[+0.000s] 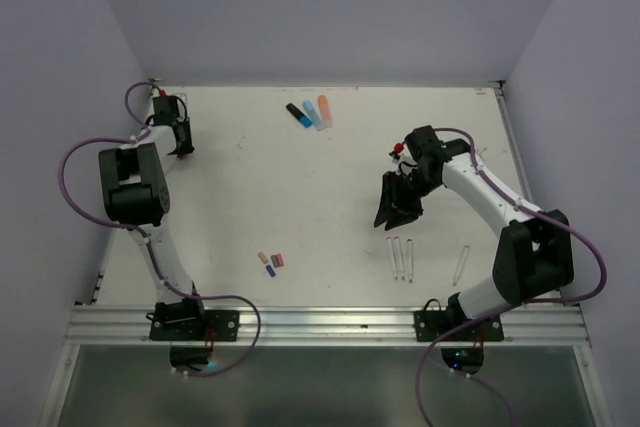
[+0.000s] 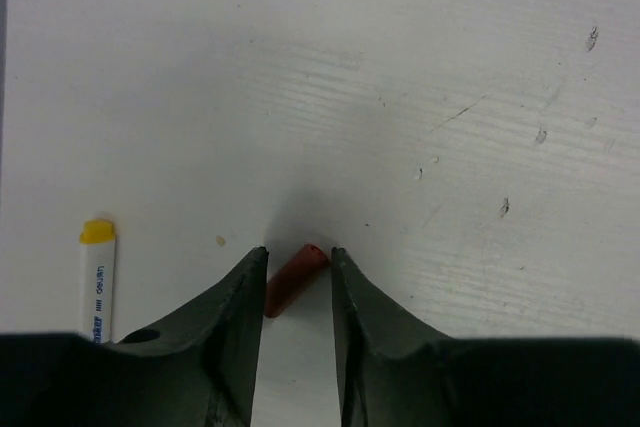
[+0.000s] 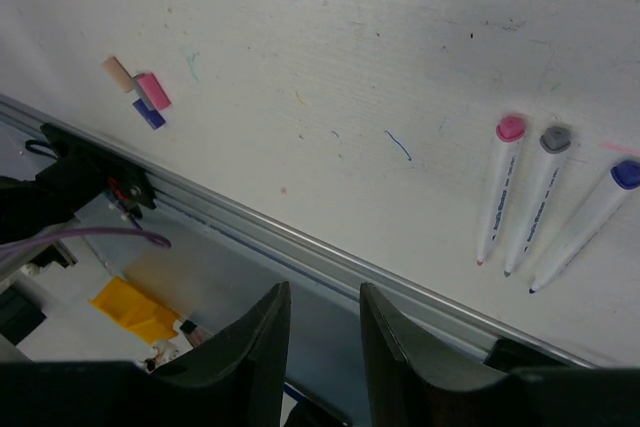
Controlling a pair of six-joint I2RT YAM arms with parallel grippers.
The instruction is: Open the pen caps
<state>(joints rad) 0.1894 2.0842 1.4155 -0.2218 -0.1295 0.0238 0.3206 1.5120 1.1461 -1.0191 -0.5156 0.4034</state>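
Tabletop: middle bare, open passage from left edge to right arm. Far edge, centre: three markers side by side. Near edge: loose caps; three pens; fourth pen apart. Walls close three edges.

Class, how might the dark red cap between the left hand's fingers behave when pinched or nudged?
The dark red cap is a round stub, so a nudge would probably roll it. It looks small, likely light. It lies askew between the fingers of the left hand, so a pinch might twist it or pop it out.
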